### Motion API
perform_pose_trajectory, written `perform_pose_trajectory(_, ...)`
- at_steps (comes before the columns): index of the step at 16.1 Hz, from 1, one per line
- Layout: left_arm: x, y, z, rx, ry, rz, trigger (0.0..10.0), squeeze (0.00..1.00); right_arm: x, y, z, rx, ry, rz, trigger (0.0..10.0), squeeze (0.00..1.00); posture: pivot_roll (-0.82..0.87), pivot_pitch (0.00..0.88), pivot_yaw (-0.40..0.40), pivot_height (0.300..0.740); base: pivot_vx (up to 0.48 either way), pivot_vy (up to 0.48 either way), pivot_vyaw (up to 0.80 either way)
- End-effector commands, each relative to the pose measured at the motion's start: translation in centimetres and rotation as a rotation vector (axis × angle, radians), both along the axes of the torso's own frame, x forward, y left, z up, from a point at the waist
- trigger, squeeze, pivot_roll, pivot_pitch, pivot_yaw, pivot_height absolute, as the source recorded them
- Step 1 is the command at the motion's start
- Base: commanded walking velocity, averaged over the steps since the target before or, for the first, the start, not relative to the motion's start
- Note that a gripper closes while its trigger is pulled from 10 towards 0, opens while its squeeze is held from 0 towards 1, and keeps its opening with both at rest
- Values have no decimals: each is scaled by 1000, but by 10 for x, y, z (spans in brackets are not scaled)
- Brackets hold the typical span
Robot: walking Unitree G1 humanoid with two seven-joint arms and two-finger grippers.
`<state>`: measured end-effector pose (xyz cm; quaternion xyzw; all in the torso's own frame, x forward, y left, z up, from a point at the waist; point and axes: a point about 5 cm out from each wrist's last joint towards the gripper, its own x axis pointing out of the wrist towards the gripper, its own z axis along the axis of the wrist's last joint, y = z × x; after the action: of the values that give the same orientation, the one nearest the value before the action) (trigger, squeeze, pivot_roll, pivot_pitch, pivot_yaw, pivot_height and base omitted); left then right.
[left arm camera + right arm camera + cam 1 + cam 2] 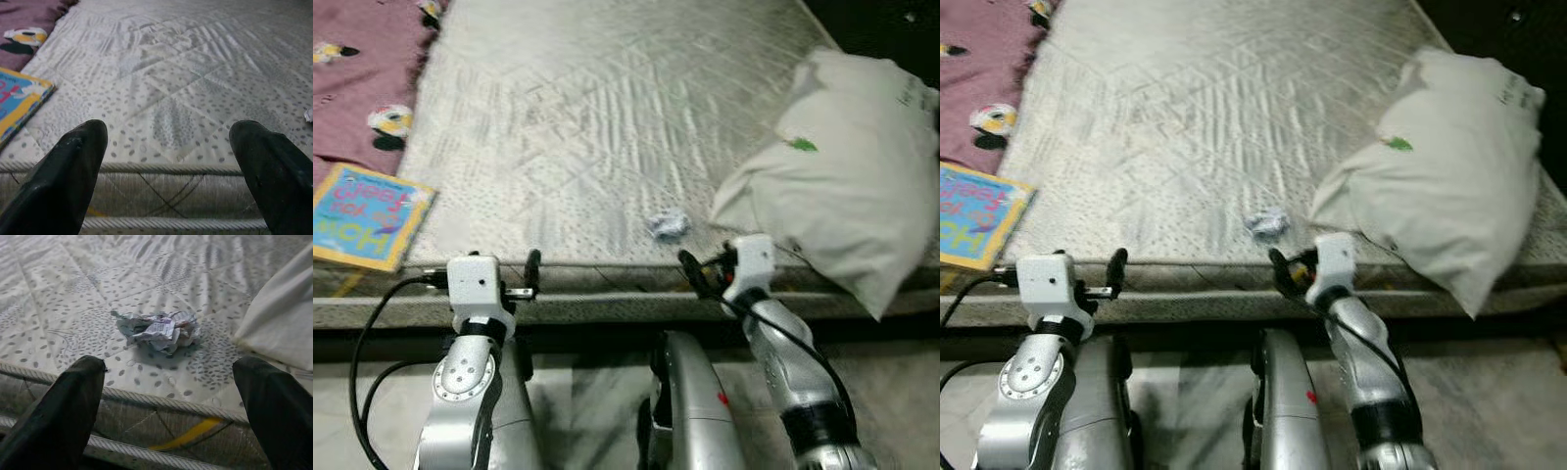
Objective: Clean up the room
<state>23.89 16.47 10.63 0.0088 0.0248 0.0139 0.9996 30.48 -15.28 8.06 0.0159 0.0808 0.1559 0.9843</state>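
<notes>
I see the crumpled paper (159,330) on the bed (607,117) near its front edge, just ahead of my right claw (166,396), fingers spread. No clear long axis. Right arm is nearer; left claw (168,166), also spread, sits well apart. Pillow (842,176) lies just beside the paper; book (367,215) far left.

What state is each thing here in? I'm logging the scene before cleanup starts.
crumpled paper: balled up, lying on the mattress near its front edge.
pillow: lying at the mattress's right side, overhanging the edge.
book: closed, flat, at the left front corner.
blanket: spread at far left.
left gripper: open, empty, at the mattress edge.
right gripper: open, empty, facing the paper.
</notes>
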Motion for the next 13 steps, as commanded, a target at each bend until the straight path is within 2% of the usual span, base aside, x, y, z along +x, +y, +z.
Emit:
perform_pose_trajectory(1,-2,1,6,8,-17,15,10000,0,3,0,1,-12,-8,11,10000,0,85,201,-117,535,0,0,0)
perform_pose_trajectory(5,-25,21,-1,81,44,83,10000,0,20,34,3,-47,-52,102,10000,0,157,229,-131,535,0,0,0)
perform_pose_trajectory(9,-41,23,-1,90,75,78,10000,0,33,46,-5,-48,-13,87,10000,0,233,260,-132,535,0,0,0)
perform_pose_trajectory(10,-53,28,2,106,93,96,10000,0,40,51,-1,-70,-39,67,10000,0,275,285,-127,535,0,0,0)
perform_pose_trajectory(13,-62,31,4,116,106,112,10000,0,55,54,21,-72,-131,-4,10000,0,292,305,-126,535,0,0,0)
